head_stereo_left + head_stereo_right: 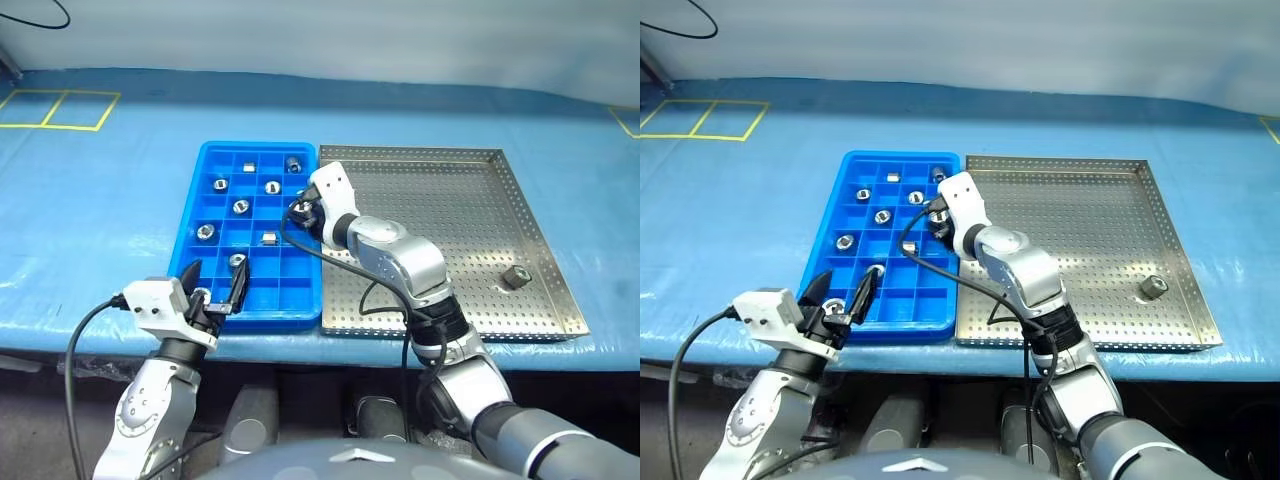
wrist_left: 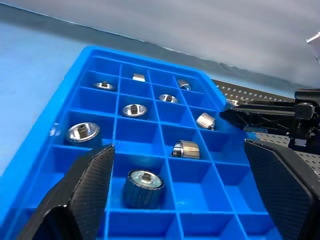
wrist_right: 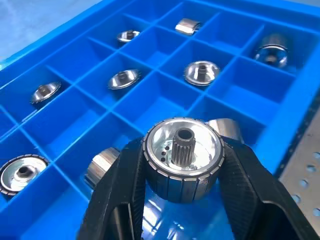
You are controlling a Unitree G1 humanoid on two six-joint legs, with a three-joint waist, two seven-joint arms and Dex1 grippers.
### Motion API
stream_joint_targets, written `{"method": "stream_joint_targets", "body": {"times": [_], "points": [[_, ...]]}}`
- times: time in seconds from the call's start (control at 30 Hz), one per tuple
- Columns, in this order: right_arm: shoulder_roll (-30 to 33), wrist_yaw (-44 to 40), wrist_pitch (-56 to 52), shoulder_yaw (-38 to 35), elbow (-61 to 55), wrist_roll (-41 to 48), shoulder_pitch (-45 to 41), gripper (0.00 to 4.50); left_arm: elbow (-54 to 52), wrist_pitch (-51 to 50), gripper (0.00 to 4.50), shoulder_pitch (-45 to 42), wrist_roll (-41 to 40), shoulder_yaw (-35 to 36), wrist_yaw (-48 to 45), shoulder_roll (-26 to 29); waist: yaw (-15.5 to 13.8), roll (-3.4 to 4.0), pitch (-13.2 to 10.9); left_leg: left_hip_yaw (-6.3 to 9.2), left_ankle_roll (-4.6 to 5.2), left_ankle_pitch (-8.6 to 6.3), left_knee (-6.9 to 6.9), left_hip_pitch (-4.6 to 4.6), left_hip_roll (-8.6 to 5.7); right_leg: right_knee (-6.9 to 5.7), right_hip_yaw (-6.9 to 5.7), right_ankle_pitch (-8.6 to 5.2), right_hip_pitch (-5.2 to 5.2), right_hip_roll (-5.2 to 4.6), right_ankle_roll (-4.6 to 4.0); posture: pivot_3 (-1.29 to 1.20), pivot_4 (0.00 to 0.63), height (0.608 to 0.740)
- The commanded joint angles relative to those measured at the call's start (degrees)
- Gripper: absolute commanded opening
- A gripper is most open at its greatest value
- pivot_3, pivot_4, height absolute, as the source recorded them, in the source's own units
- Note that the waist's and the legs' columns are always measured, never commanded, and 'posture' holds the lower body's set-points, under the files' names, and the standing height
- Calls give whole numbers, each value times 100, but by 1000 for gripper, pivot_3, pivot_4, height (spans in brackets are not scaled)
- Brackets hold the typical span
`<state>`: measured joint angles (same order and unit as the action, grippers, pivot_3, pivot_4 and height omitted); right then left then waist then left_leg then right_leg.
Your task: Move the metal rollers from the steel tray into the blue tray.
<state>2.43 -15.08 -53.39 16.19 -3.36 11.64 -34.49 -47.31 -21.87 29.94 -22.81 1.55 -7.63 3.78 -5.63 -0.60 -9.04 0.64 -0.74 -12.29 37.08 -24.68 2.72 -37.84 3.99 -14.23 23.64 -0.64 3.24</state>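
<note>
- Right wrist view: our right gripper (image 3: pixel 182 167) is clamped on one metal roller (image 3: pixel 183 156), fingers pressed on its ribbed sides, toothed hub facing the camera. Side grip keeps the axis free, so it can likely drop flat into a cell.
- Head views put that right gripper (image 1: pixel 303 212) over the right edge of the blue tray (image 1: pixel 205 170), just inside the seam with the steel tray (image 1: pixel 520 170). We read this as grasp just made, carry pending.
- Empty cells sit right under the held roller; our guess is it came from one of those. Neighbouring cells hold one roller each, so one per compartment looks like the rule.
- Left gripper (image 1: pixel 215 290) hovers at the near edge of the blue tray, jaws wide apart, holding nothing. A placed roller (image 2: pixel 144 187) sits in the cell between its fingers.
- Steel tray: one roller left (image 1: pixel 515 277), near its right rim, well apart from both grippers. Nearly finished, we think.
- Risk: the held roller is close to the divider wall; releasing there could tip it onto the rim.
</note>
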Motion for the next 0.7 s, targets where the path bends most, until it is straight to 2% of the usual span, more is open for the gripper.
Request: {"method": "stream_joint_targets", "body": {"times": [0.03, 0.43, 0.57, 0.7], "points": [[-6, -140, -182, 309, -408, 16, 160, 1694, -351, 206, 4500, 199, -57, -70, 88, -83, -25, 0, 0, -2, -1, 0, -2, -1, 0, 1, 0, -1, 1, -2, 0, 393, 150, 740], [200, -88, -1209, 118, -1266, 235, 821, 1694, -207, 238, 4500, 5, 41, -325, 139, 32, -185, -1, 0, 2, -7, -13, -7, -13, -1, 7, -7, -13, 10, -3, -9, 371, 150, 740], [288, -67, -1334, -11, -1490, 264, 839, 1694, -111, 161, 4500, -208, 11, -400, 94, 111, -246, -1, 0, 6, -4, -22, -6, -19, -8, 8, -8, -16, 9, -6, -8, 334, 150, 740], [106, -179, -1112, -405, -1680, 575, 866, 1694, -17, 115, 4500, -358, -52, -419, 55, 175, -246, -1, 0, 8, -2, -26, -4, -25, -10, 10, -10, -14, 10, -8, -12, 316, 150, 740]]}}
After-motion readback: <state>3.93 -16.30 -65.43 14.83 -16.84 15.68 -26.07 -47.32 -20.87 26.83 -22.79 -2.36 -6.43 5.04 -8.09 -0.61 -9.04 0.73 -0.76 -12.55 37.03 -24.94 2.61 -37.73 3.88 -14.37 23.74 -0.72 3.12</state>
